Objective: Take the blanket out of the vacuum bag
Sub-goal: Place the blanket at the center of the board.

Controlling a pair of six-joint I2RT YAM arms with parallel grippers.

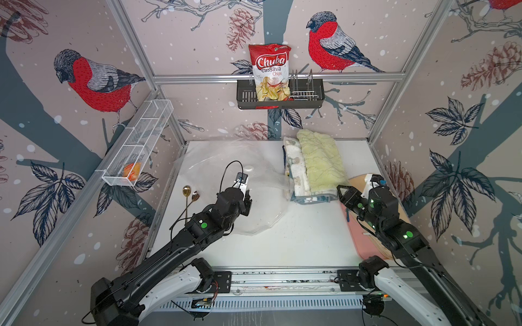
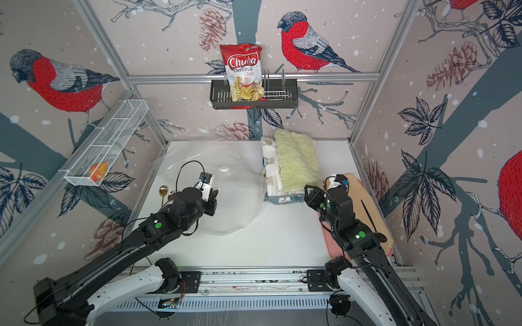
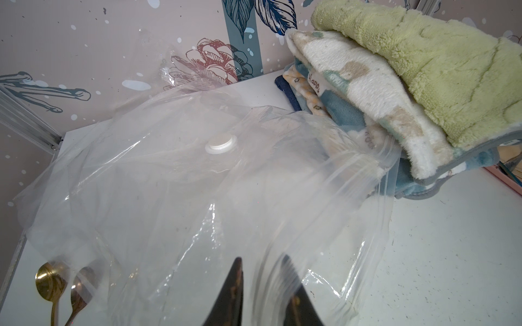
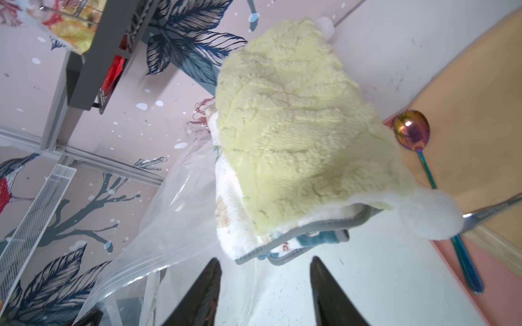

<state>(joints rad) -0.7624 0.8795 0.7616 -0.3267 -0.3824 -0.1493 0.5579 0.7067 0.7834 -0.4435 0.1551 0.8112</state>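
The blanket (image 1: 319, 161) is laid beside the vacuum bag (image 1: 214, 161). The left gripper (image 3: 262, 258) is narrowly parted over its plastic. The right gripper (image 4: 265, 258) is half open, empty.

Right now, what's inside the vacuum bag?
Mostly empty: the white table shows through the vacuum bag. At its zip edge a corner of the blanket shows through the plastic; whether that corner is inside the mouth or just under it, I cannot tell.

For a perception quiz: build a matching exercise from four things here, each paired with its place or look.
Things: 1 Chuba cassava chips bag; 2 blanket; 3 vacuum bag; 4 gold spoon.
Descriptions: A clear, white valve cap; B in the black wall rack; C folded, pale green side up; D near the table's left edge.
Pairs: 1-B, 2-C, 3-A, 4-D.
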